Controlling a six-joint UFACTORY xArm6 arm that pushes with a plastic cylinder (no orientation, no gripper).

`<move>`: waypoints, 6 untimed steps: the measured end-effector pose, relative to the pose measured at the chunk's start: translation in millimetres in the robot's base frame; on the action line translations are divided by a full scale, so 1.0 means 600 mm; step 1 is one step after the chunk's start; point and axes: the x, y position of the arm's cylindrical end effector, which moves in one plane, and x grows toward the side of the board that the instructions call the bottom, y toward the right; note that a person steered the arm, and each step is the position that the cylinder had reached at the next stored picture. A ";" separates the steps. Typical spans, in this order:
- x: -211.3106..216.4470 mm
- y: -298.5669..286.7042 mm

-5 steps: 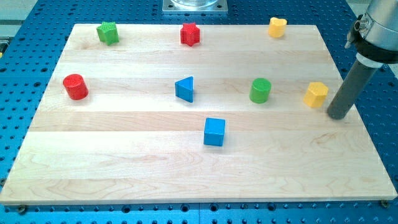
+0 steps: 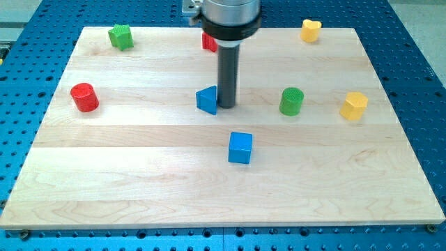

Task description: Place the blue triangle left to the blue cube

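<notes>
Down at the board's middle, my tip point(image 2: 226, 106) rests right against the blue triangle point(image 2: 207, 100), on that block's right side in the view; whether it actually presses or only stands just beside, I cannot tell. It is a plain dark rod with nothing to open or close, and it grips no block.

Taking the triangle as the landmark and going from the view's bottom upward: the blue cube point(image 2: 240, 148) lies below and a little to its right, apart from it, so the triangle sits above and slightly left of the cube. Level with the triangle, a green cylinder point(image 2: 292, 101) stands to its right beyond the rod, and a yellow block point(image 2: 354, 105) farther right again. A red cylinder point(image 2: 84, 97) sits well off to its left. Higher up, a red block point(image 2: 208, 42) shows partly behind the rod, a green block point(image 2: 120, 36) stands up-left, and another yellow block point(image 2: 310, 30) up-right, all on the wooden board point(image 2: 139, 181).
</notes>
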 end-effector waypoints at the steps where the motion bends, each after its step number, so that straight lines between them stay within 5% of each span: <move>1: -0.044 -0.030; 4: 0.122 -0.155; 6: 0.122 -0.127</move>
